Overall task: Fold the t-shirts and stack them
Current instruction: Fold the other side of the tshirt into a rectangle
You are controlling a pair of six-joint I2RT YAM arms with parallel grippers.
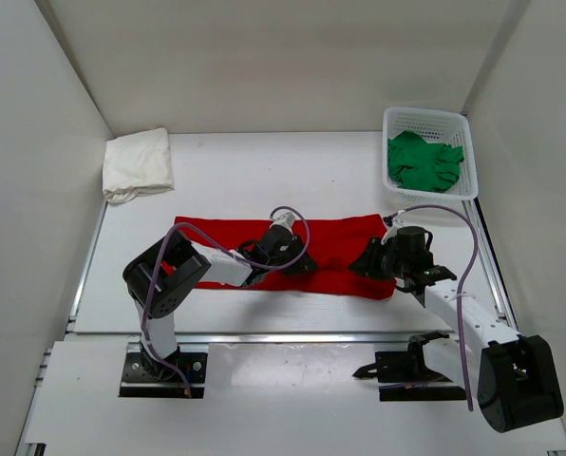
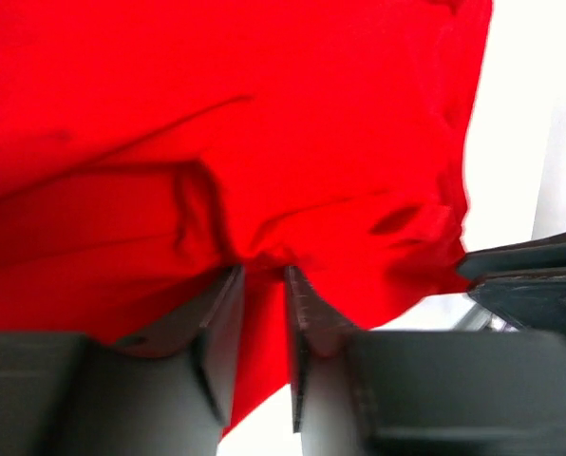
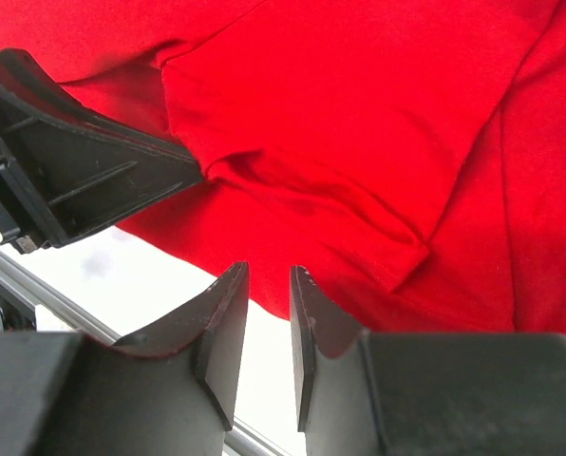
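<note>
The white shirt (image 1: 136, 163) looks folded, the green shirt (image 1: 423, 161) waits in the basket (image 1: 425, 113). The left gripper (image 2: 264, 271) clamps the red shirt (image 2: 264, 114); the right gripper (image 3: 269, 271) is slightly apart.

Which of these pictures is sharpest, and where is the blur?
Left wrist view: the red t-shirt is soft, the near fingers blurred, the table blown out white. Right wrist view: seams sharper, fingers also soft. Top external view: even light, everything crisp.
</note>
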